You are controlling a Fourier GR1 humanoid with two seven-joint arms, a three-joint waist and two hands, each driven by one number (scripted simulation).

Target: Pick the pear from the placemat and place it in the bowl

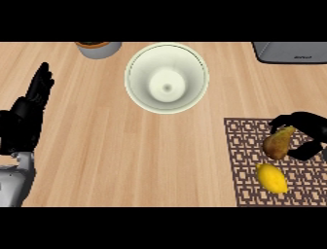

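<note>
In the head view, the right hand [309,132] curls its fingers and thumb round the pear [278,142], which sits on the placemat [247,160]; a lemon [272,178] lies just below the hand. The bowl [137,95] stands well apart, up and to the hand's left. The grasp step appears in hand; next comes lifting and carrying leftward over the rim. The left hand [23,119] rests open, fingers up, at the left edge.

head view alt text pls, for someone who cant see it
The robot's right hand curls round a brown pear on a patterned placemat, beside a lemon. A white bowl sits empty further back on the wooden counter; the left hand rests open at left.
</note>
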